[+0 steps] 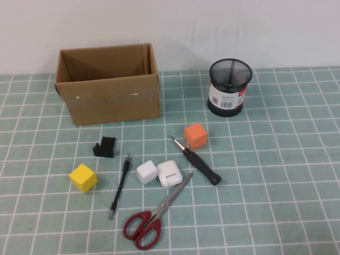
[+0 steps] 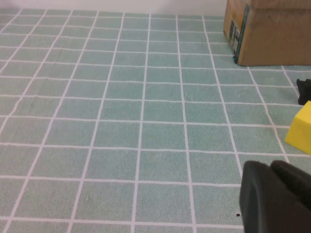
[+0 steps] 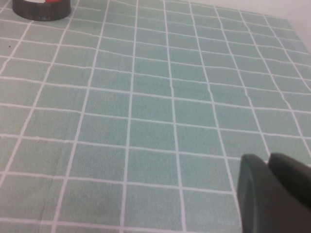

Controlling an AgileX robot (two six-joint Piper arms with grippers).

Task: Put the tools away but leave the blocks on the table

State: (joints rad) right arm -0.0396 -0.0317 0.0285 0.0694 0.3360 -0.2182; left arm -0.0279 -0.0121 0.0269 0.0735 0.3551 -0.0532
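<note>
In the high view the red-handled scissors (image 1: 154, 215) lie at the front. The black-handled screwdriver (image 1: 199, 162) lies to their right. The thin dark rod tool (image 1: 121, 186) lies to their left. The orange block (image 1: 195, 135), yellow block (image 1: 83, 177) and white block (image 1: 146, 172) sit on the green tiled table (image 1: 276, 175). Neither arm shows in the high view. My left gripper (image 2: 269, 167) is shut and empty low over the table, with the yellow block (image 2: 301, 128) close by. My right gripper (image 3: 267, 160) is shut and empty over bare tiles.
An open cardboard box (image 1: 109, 85) stands at the back left, also in the left wrist view (image 2: 269, 29). A black mesh cup (image 1: 229, 86) stands at the back right, its base in the right wrist view (image 3: 41, 7). A small black bracket (image 1: 104, 147) and a second white rounded piece (image 1: 169, 173) lie among the blocks.
</note>
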